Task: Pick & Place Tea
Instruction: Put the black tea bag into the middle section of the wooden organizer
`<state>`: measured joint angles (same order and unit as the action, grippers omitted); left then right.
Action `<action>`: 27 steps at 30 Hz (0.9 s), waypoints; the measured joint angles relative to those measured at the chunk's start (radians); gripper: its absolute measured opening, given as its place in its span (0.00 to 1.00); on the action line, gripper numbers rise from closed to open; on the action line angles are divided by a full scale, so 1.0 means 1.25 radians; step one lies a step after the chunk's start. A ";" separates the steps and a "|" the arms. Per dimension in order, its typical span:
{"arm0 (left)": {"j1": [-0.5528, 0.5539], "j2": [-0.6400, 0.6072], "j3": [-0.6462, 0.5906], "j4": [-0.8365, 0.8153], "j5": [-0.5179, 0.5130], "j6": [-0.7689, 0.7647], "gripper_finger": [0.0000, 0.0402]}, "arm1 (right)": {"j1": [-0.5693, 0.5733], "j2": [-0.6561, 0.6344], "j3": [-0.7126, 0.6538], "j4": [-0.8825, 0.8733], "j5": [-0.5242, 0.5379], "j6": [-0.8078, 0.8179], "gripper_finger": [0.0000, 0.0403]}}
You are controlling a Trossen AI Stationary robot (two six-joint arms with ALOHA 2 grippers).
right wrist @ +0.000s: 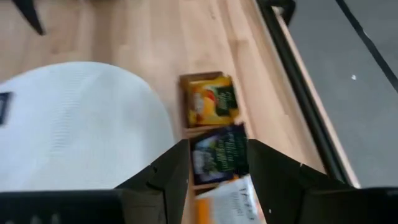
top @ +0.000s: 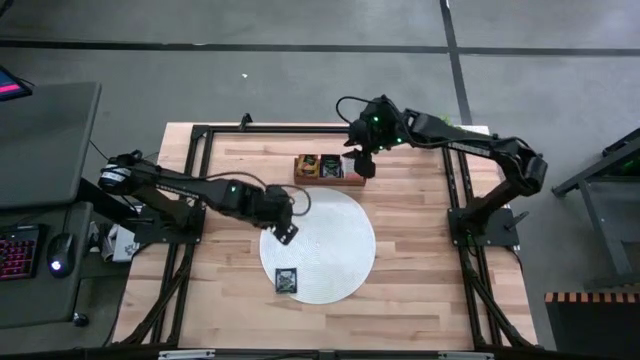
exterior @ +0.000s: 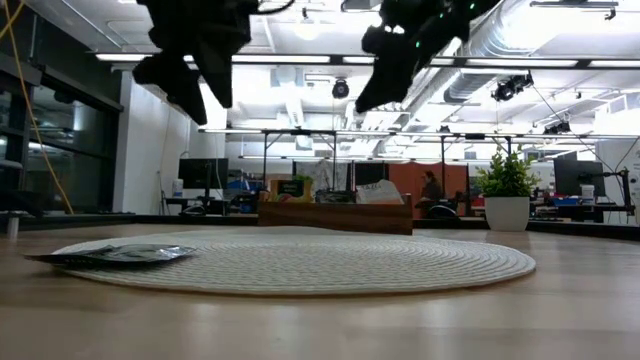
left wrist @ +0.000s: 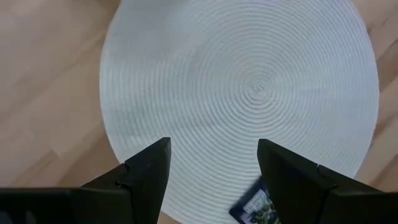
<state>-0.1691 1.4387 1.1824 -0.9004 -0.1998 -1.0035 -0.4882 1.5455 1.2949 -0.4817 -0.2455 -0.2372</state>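
Jaws on both arms stand apart and empty. Nearest in the low view, one small flat dark tea sachet (top: 287, 281) lies on the near edge of the round white woven mat (top: 330, 240), which sits on the pale wooden bench (top: 410, 270). The left gripper (top: 283, 232) hangs above the mat's left side, well short of that sachet, which shows between its fingers in the left wrist view. Farther back, the brown wooden three-compartment tray (top: 328, 168) stands just beyond the mat's far edge, with an orange sachet (right wrist: 210, 99), a dark sachet (right wrist: 219, 151) and what looks like a white one already filed inside. The right gripper (top: 360, 161) hovers over the tray's right end.

Judging from this, the last sachet is the left arm's job. To do it well, it should draw back over the near edge, line its fingers across the sachet's flat sides, come down low, and pinch an edge without dragging the mat.
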 joint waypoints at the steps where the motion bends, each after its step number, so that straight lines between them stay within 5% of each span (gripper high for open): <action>1: -0.015 0.000 0.000 -0.003 -0.014 -0.018 0.59 | 0.010 -0.011 0.000 -0.006 0.000 0.006 0.38; 11: -0.207 -0.021 0.001 -0.165 -0.142 -0.252 0.59 | 0.101 -0.089 0.000 -0.072 -0.001 0.146 0.25; 18: -0.296 -0.022 0.001 -0.140 -0.105 -0.165 0.59 | 0.197 -0.113 0.000 -0.184 -0.017 0.246 0.02; 27: -0.305 -0.023 -0.059 -0.060 -0.092 -0.138 0.59 | 0.408 -0.113 0.000 -0.291 0.134 0.400 0.01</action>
<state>-0.5505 1.4098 1.1084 -0.9754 -0.3153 -1.1760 0.0216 1.4044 1.2949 -0.8452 -0.0784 0.2623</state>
